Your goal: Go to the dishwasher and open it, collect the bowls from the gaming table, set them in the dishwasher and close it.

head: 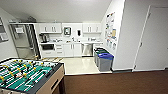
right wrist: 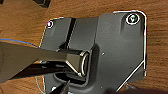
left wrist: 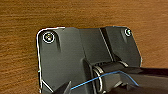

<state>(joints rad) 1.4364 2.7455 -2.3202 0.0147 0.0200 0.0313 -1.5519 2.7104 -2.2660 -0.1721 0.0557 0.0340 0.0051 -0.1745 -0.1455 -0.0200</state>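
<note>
The dishwasher (head: 87,49) is the stainless-steel front under the counter of the kitchenette straight ahead, and its door is closed. It stands across a stretch of brown carpet and pale tile, some way from me. The bowls are out of view. Both wrist views look down on brown wood grain (left wrist: 20,20) past each arm's own dark plate.
A table-football table (head: 27,75) with a green field stands close at the lower left. A row of bins, the nearest a grey one with a blue lid (head: 105,61), lines the right wall beside the dishwasher. A white door (head: 153,40) is at the right. White cabinets (head: 68,49) flank the dishwasher.
</note>
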